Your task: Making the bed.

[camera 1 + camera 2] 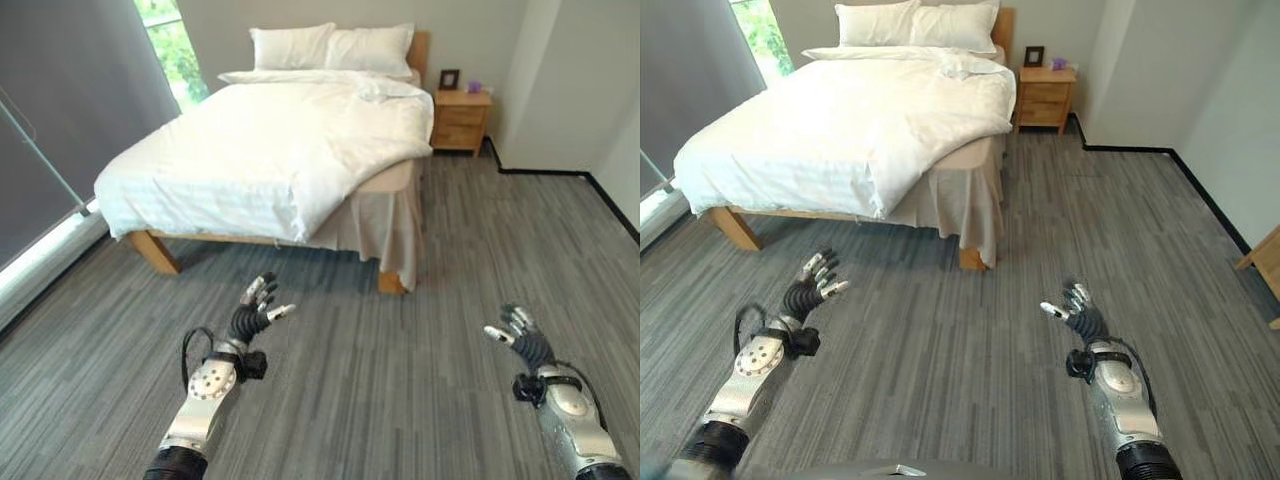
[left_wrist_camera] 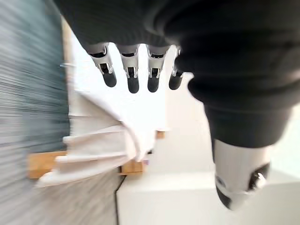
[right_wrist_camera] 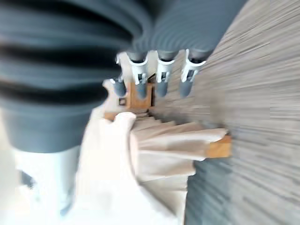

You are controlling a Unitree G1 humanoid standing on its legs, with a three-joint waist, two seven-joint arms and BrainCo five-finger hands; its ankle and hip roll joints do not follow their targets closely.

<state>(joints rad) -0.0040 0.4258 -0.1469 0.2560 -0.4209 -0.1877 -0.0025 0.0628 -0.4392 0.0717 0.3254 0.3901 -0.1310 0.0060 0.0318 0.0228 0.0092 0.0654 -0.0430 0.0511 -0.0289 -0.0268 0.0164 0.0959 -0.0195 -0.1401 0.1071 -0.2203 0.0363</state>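
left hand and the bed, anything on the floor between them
Nothing: in the left eye view, bare grey carpet separates the open left hand from the bed.

**Silver arms, dark ribbed wrists**

Each arm is silver-grey with a rounded metal casing just behind the wrist. The left hand (image 1: 252,312) and right hand (image 1: 520,338) have a dark ribbed cover over the back and wrist. Beyond it sit silver fingers (image 2: 133,75) with dark tips, and a thumb set apart.
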